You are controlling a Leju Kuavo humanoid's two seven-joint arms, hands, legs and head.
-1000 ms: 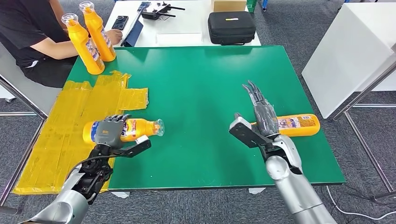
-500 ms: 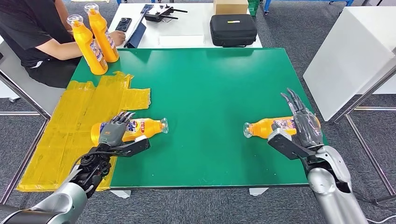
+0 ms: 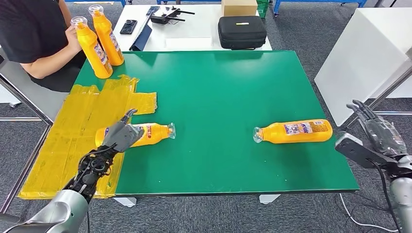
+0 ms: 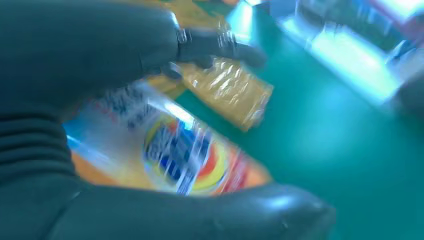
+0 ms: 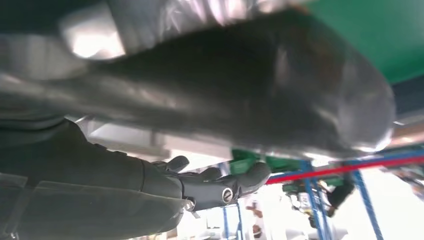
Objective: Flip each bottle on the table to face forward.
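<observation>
Two orange bottles lie on their sides on the green table (image 3: 218, 87). The left bottle (image 3: 150, 133) has its cap end toward the table's middle and its colourful label (image 4: 185, 160) turned up. My left hand (image 3: 119, 137) hovers over its base end with fingers and thumb (image 4: 200, 215) spread around it, not closed. The right bottle (image 3: 294, 131) lies alone, label up. My right hand (image 3: 381, 138) hangs past the table's right edge, fingers (image 5: 215, 182) spread, holding nothing.
Two more orange bottles (image 3: 99, 41) stand upright at the far left corner, where a person (image 3: 34, 34) sits with a hand by them. Yellow tape (image 3: 77, 131) covers the table's left part. A black case (image 3: 241, 30) lies on the white table behind. A white box (image 3: 364, 53) stands to the right.
My right hand has drawn away rightward from the right bottle and off the table. My left hand has loosened and pulled back over the left bottle. The person's hand has moved to the upright bottles.
</observation>
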